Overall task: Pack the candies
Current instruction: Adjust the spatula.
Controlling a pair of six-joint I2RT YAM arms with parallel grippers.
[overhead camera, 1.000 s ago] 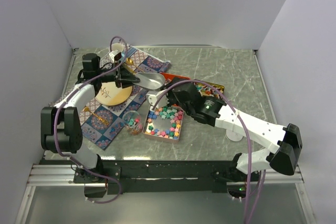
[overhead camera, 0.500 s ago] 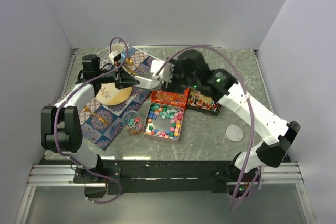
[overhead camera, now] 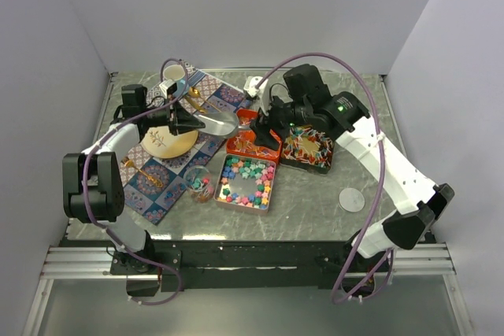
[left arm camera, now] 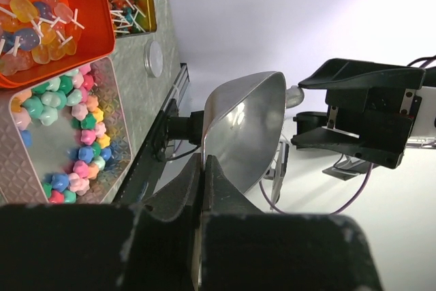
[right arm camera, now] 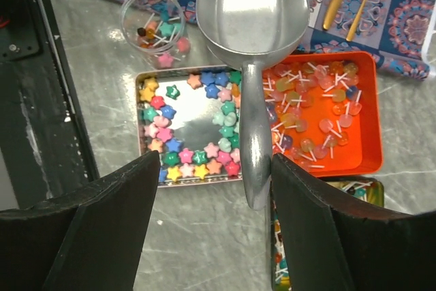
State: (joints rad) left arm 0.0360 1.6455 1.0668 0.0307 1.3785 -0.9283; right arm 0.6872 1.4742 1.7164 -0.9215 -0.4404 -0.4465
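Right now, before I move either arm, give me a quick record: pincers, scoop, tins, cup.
left pincer: shut on the bowl rim of the scoop
right pincer: open; scoop's handle seen between its fingers, gap on the left side only
scoop load: no candies visible in it
silver tin: star candies around a bare middle
orange tin: lollipops, next to the silver tin
clear cup: a few candies inside, on the table near the silver tin
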